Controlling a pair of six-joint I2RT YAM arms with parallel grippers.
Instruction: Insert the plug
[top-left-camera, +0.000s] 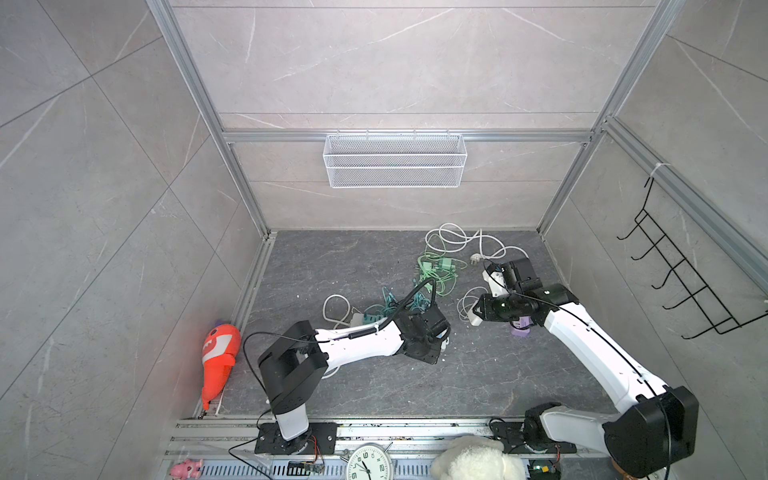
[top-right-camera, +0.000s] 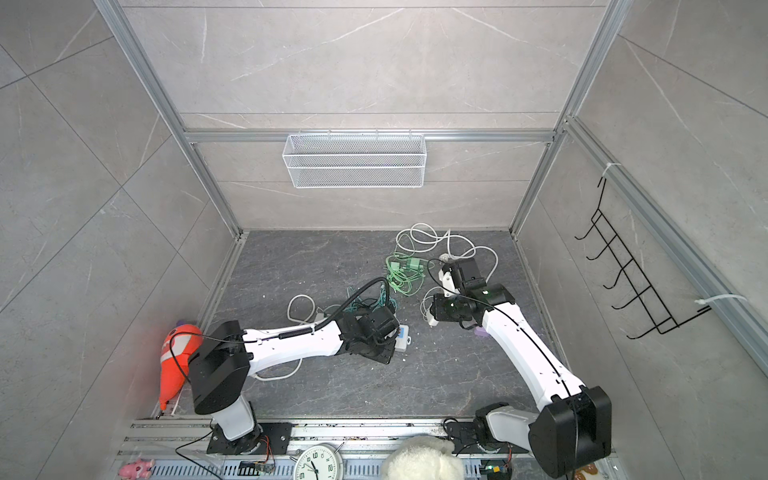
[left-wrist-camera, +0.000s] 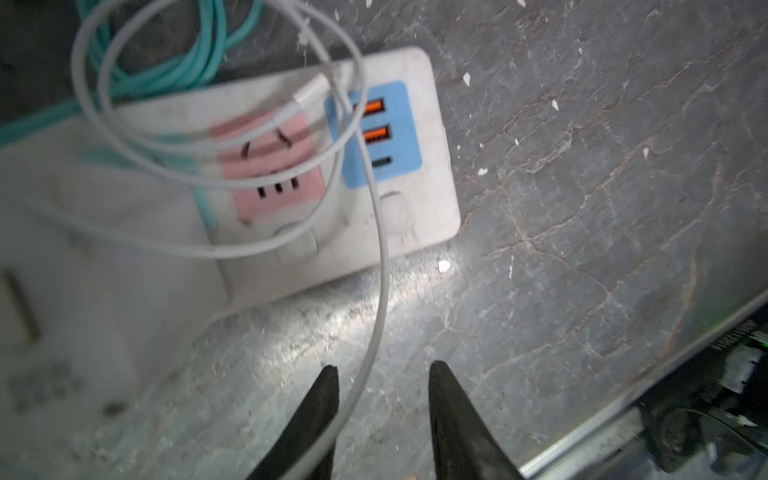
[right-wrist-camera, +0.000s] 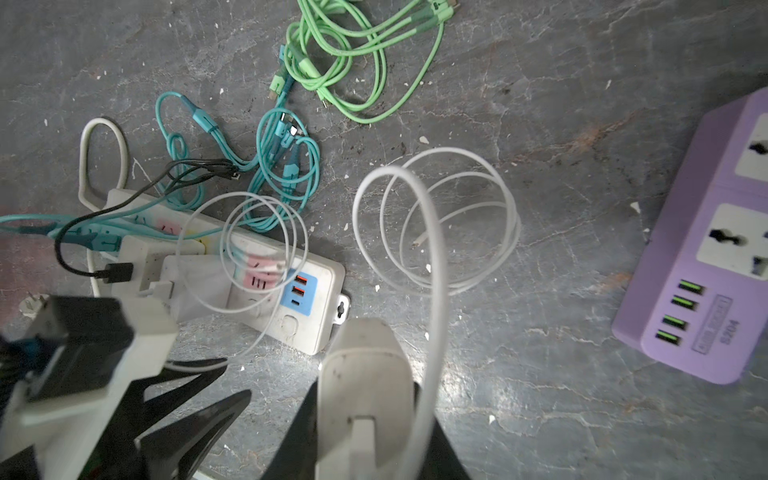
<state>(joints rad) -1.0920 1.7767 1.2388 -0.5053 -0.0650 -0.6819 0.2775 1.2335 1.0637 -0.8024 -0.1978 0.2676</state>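
My right gripper (right-wrist-camera: 363, 390) is shut on the plug (right-wrist-camera: 365, 365), a white block with a thin white cable looping off it; it hangs above the floor to the right of the white power strip (right-wrist-camera: 320, 274). The strip has a pink socket (left-wrist-camera: 274, 166) and a blue USB panel (left-wrist-camera: 399, 124). My left gripper (left-wrist-camera: 384, 365) hovers just off the strip's end. Its jaws stand apart, with a thin white cable (left-wrist-camera: 380, 249) running between them along one finger. In both top views the left wrist hides most of the strip (top-right-camera: 402, 337).
A purple power strip (right-wrist-camera: 706, 249) lies right of the held plug. Green cables (right-wrist-camera: 353, 62) and teal cables (right-wrist-camera: 282, 166) are tangled behind the white strip. An orange plush toy (top-left-camera: 218, 353) leans at the left wall, and a wire basket (top-left-camera: 395, 160) hangs on the back wall.
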